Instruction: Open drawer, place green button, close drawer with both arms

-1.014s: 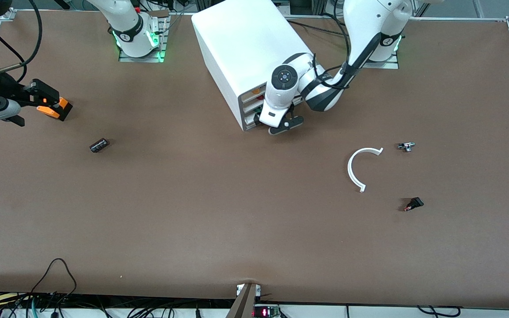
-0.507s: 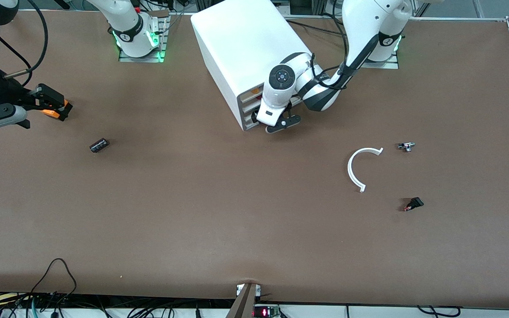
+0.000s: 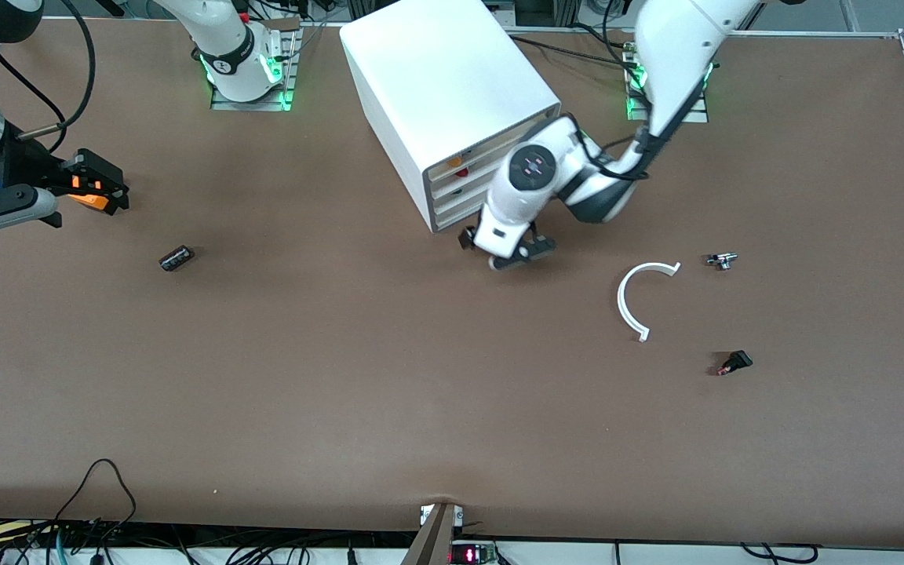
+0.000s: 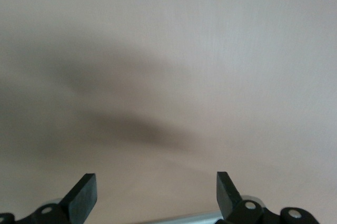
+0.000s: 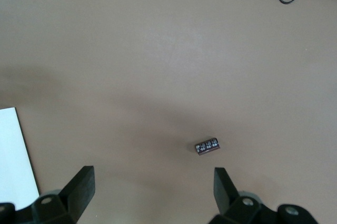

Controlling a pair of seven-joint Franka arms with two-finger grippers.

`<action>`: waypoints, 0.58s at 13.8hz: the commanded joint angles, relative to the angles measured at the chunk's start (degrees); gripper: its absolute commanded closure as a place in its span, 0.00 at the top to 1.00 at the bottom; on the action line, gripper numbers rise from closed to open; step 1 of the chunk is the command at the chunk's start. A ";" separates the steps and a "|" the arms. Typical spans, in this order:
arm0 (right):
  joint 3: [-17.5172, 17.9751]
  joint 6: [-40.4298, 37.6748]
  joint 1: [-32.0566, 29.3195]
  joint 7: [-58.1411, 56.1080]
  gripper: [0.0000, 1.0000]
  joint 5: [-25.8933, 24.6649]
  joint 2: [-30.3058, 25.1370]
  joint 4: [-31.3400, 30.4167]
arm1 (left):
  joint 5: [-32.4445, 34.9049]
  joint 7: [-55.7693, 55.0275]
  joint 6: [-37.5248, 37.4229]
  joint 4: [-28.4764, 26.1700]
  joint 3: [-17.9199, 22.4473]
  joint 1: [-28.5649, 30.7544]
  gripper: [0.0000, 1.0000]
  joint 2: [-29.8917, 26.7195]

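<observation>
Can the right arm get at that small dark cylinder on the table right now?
Probably yes. The right end effector hangs open above bare table with the dark cylinder lying alone just ahead of its fingertips. Nothing stands between them.

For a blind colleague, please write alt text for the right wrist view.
The open right pincer hangs over the bare brown table, its two black fingers wide apart. A small dark cylinder lies on the table, and a white cabinet corner shows at the edge.
</observation>
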 commanded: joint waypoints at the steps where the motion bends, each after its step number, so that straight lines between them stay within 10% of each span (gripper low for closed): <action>1: 0.06 -0.50 0.32 0.87 1.00 0.03 0.20 0.78 | 1.66 5.76 -8.89 8.26 -0.90 3.07 1.00 0.52; 8: 0.06 -0.41 0.76 0.87 1.00 0.03 0.28 0.78 | 1.58 29.13 -20.93 10.39 -1.17 16.95 1.00 -5.96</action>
